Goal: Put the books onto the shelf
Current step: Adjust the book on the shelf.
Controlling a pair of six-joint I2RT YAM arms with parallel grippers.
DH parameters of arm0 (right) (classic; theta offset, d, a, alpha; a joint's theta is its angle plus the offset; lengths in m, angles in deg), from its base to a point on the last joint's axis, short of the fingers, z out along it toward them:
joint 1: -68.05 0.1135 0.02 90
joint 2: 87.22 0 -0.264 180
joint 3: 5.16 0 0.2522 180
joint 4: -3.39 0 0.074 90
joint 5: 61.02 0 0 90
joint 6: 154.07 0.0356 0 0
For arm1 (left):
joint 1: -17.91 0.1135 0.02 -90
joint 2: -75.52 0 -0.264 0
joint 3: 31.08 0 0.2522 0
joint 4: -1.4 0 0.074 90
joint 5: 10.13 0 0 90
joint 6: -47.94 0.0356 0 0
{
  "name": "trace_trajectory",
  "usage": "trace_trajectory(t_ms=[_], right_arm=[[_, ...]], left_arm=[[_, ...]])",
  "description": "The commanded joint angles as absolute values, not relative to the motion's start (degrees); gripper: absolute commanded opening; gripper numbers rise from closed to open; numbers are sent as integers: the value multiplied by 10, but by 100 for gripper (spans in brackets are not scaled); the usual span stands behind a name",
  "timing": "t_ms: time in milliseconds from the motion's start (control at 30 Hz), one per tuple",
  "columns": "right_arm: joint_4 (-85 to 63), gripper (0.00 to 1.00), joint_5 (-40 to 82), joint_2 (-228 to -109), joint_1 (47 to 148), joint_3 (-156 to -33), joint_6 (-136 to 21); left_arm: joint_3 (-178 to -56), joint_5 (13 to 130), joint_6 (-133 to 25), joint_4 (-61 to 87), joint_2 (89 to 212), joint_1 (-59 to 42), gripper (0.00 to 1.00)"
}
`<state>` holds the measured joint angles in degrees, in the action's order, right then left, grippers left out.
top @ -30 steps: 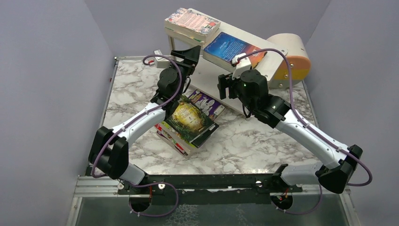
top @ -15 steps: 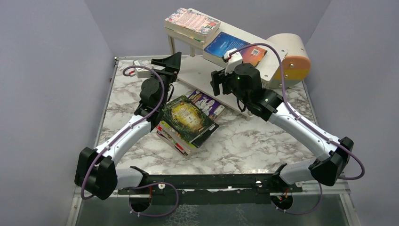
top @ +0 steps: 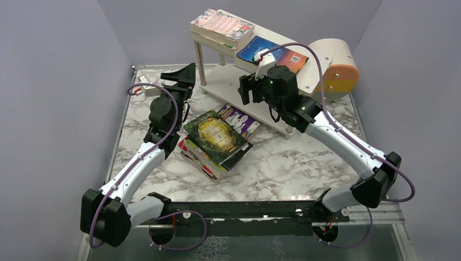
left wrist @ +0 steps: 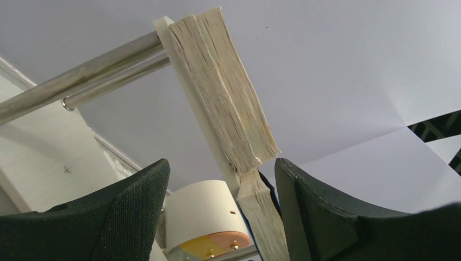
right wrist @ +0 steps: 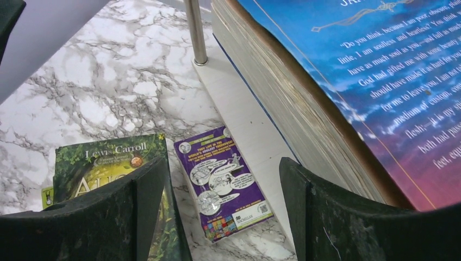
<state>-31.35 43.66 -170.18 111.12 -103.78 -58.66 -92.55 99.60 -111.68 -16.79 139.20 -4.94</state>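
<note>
Right wrist: by the parted, empty right pincer [right wrist: 222,166], its left finger is well above a green paperback [right wrist: 108,163] reading "Lewis Carroll"; rightward, a blue-covered book [right wrist: 380,81] reads "soulless and heartless". Parted and empty too is the left pincer [left wrist: 220,166].

A blue book [top: 270,52] lies on the shelf [top: 224,82].

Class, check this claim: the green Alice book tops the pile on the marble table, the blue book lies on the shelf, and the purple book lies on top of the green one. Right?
One error: the purple book lies flat on the marble table beside the green Alice book, not on top of it, as the right wrist view shows. The rest stands.
</note>
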Motion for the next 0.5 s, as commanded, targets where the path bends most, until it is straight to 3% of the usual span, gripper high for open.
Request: trace_trajectory(t_ms=[0,467], right_arm=[[-292,75,423,-1721,1099,-1069,-601],[-288,75,404,-1748,1078,-1102,-606]], left_arm=[[-918,996,-1110,-155,1372,-40,64],[-906,989,-1120,-145,1362,-26,65]])
